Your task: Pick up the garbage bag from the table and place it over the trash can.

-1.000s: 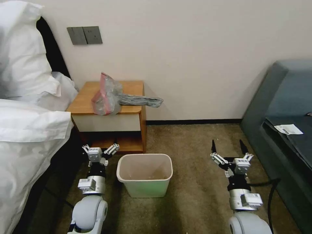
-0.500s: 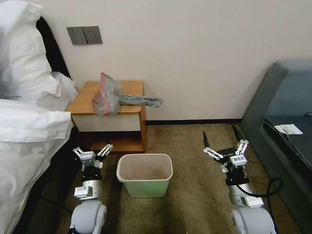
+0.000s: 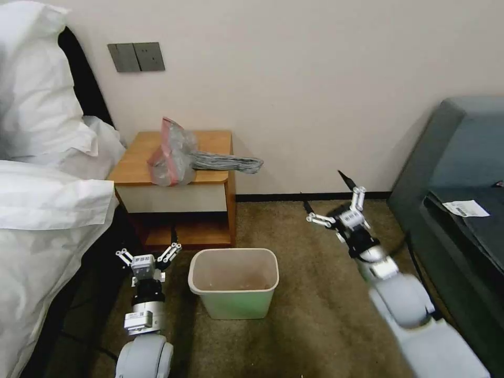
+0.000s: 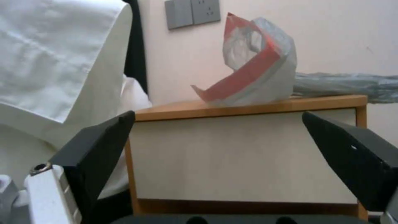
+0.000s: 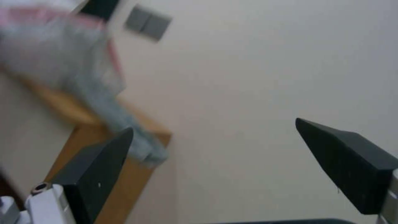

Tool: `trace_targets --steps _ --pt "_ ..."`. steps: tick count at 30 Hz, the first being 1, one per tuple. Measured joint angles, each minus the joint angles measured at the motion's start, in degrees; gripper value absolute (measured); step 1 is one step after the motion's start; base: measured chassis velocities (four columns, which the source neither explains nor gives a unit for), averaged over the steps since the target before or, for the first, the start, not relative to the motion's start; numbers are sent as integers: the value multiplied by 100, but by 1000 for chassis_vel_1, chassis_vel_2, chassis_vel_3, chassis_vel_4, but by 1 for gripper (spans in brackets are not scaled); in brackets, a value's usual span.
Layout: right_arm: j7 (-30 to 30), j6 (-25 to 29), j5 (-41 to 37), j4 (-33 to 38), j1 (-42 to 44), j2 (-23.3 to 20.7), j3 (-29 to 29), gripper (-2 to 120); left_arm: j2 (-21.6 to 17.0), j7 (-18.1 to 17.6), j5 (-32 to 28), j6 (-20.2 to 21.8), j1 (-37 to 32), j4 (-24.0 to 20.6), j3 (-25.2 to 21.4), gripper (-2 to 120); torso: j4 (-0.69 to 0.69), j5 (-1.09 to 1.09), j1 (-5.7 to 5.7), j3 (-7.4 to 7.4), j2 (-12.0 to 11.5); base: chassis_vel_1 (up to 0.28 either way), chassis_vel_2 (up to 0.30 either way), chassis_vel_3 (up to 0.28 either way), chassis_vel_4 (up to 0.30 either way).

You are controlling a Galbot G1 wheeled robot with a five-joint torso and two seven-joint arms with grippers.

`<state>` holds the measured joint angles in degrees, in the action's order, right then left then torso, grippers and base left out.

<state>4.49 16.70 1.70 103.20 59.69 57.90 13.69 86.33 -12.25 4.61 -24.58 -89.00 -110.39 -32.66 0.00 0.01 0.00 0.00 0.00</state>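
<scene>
Our right gripper [image 3: 331, 193] hangs wide open and empty above the brown carpet [image 3: 315, 294], right of the orange-brown wooden nightstand [image 3: 212, 142]. Our left gripper [image 3: 148, 245], also spread and empty, sits low before its white drawer front. The crinkly translucent grey garbage bag [image 3: 176, 155] with a pink-red rim lies crumpled on the nightstand top, one end overhanging the right edge. The pale green rectangular plastic trash can [image 3: 233, 283] stands open on the near carpet.
</scene>
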Motion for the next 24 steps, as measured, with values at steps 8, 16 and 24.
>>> trace_targets --steps 8,16,24 --pt "419 -515 281 -1239 -1890 -157 -1587 100 205 -12 174 -34 22 147 14 100 1 -1 0 0 0 0 0 0 0" --pt "846 -753 606 -2273 -3303 139 -2851 100 330 -73 307 -100 63 359 21 100 -1 -2 0 1 0 0 0 0 0" --pt "839 -809 720 -3406 -4568 864 -3747 100 426 -174 393 -136 80 527 44 100 0 -2 0 0 0 0 0 0 0"
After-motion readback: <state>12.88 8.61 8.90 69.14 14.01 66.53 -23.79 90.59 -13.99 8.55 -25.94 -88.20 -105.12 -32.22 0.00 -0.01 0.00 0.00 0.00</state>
